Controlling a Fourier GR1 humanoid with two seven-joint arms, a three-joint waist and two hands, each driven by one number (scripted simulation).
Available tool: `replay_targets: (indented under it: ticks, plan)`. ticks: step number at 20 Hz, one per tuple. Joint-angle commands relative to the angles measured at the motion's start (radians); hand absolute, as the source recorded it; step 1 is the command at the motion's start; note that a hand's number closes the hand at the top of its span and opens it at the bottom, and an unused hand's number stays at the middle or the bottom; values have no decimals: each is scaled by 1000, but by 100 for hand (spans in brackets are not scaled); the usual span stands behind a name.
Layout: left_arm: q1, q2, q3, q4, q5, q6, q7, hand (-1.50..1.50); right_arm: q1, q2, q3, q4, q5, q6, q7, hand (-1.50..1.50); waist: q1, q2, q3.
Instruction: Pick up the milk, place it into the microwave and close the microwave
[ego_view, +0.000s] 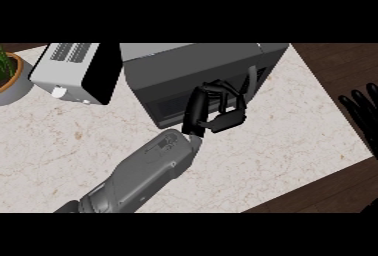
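The grey microwave (199, 65) stands at the back centre of the counter, its dark front face turned toward me. My left hand (214, 107) is right at that front face, fingers and thumb curled, and I see nothing held between them. Its forearm (144, 172) comes in from the lower left. No milk shows anywhere; I cannot tell whether it sits inside the microwave. My right hand (360, 112) rests open at the right edge, fingers up, off the counter's side.
A white appliance (66, 67) with top vents and a black panel (105, 75) on its right side stands left of the microwave. A potted plant (9, 75) sits at the far left. The marble counter (280, 145) ends at right in a slanted edge.
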Motion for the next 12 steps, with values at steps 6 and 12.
replay_targets:
  ticks: [6,12]
  plan:
    - [-68,0,52,84,68,-28,-68,150,-26,-32,-8,-35,-56,6,40,-150,-18,9,0]
    - [-64,0,46,99,94,-22,-119,150,-37,-45,-22,-41,-96,3,56,-150,-32,15,2]
